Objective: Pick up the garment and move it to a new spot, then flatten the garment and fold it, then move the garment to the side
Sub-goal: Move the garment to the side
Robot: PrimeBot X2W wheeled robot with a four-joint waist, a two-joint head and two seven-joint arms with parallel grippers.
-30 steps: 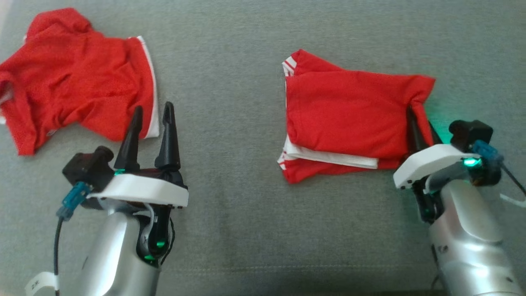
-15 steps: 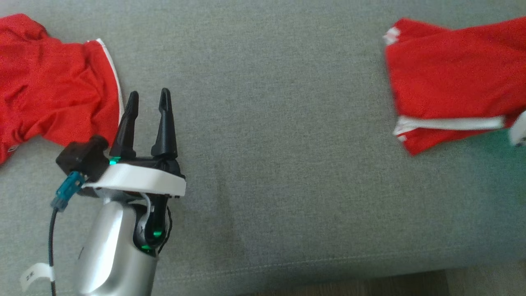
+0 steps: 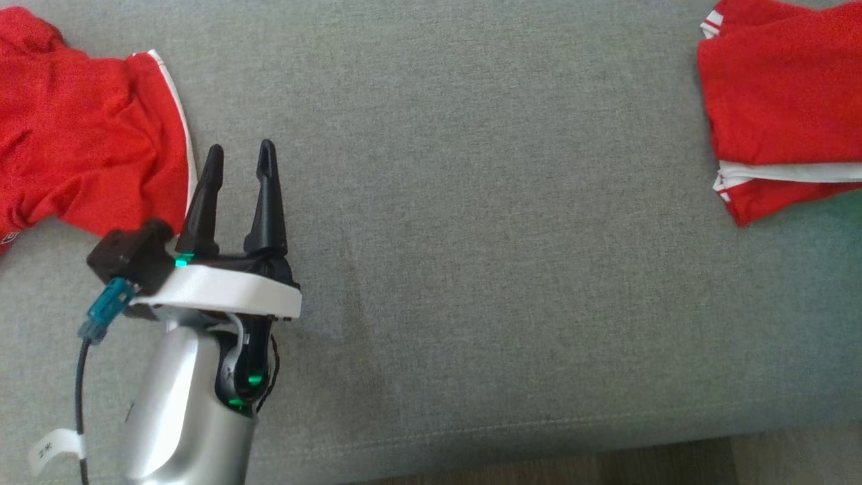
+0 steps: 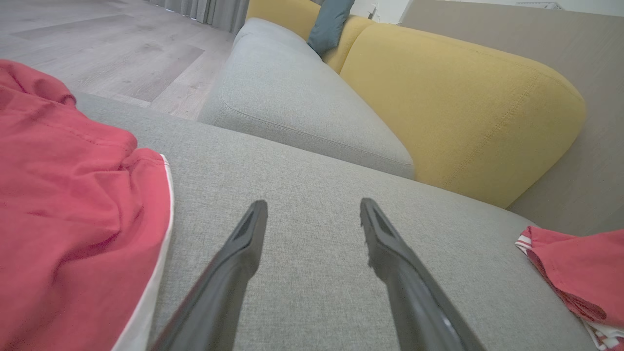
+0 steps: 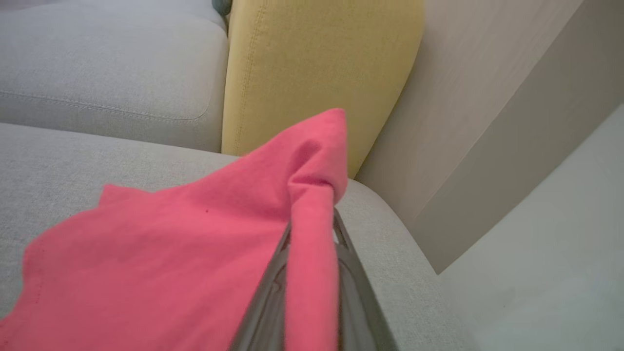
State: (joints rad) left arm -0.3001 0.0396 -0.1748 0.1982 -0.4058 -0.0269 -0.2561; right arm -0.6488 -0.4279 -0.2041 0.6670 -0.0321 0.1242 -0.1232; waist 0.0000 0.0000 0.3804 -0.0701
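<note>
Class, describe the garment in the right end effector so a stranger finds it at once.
On the grey sofa seat, look to the right end. The folded red garment lies there, a corner pinched in the right end effector. Unlike the crumpled red garment at left, it is neatly layered.

L gripper (image 3: 241,147) sits lower left in head view. Its fingers (image 3: 267,202) point up, leaning a bit right, w/ a clear gap and nothing between them. L wrist view shows the same: gripper (image 4: 314,202) spread wide, empty. Silver forearm (image 3: 182,404) rises from the bottom edge to a white wrist plate (image 3: 222,296); green lights lit, teal plug (image 3: 104,316) + cable on the outer side. R gripper (image 5: 312,229), in R wrist view: fingers (image 5: 358,287) nearly together, pinching a fold of garment (image 5: 170,253) that drapes between them.
</note>
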